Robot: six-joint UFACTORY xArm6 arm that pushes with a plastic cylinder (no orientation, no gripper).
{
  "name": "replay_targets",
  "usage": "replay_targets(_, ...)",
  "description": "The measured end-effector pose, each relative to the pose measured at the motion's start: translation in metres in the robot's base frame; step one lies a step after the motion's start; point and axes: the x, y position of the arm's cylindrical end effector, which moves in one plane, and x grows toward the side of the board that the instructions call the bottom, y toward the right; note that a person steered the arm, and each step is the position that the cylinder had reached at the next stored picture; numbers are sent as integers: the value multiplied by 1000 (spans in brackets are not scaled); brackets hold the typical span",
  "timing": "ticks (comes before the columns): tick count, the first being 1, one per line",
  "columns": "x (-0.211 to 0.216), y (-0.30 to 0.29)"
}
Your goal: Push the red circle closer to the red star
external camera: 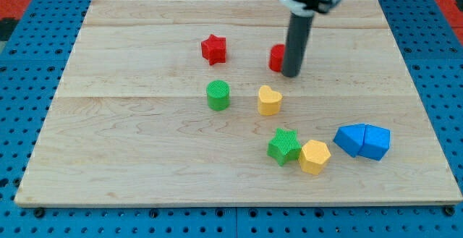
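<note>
Red circle (276, 57), the block to be moved, sits in the upper half of the wooden board (145, 166), a little toward the view's right of centre and nearer the top edge than the bottom; only its left part shows, since the dark rod stands in front of the rest. By size, the board comes first, a pale plank surface lying on a blue perforated base (29, 209). Next is the arm's rod, coming down from the top edge of the view, with my tip (291, 74) resting on the board right against the red circle's right side; it has no jaws and grasps nothing, only presses beside the block. Then come the blocks. Two blue blocks (362, 141) lie touching each other near the board's right edge, in the lower half; their shapes are hard to make out. A yellow hexagon (315, 157) and a green star (284, 146) touch each other just left of the blue pair, toward the bottom edge. A green cylinder (218, 95) stands near the board's centre, with a yellow heart (269, 100) near it on the right. The red star (213, 48) lies left of the red circle, apart from it, level with it along the top edge.
</note>
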Motion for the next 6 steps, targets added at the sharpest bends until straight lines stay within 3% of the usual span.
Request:
replay_targets(1, 9, -17)
replay_targets(2, -8, 52)
replay_targets(3, -20, 13)
replay_targets(4, -18, -75)
replay_targets(5, -13, -36)
replay_targets(6, 1, 52)
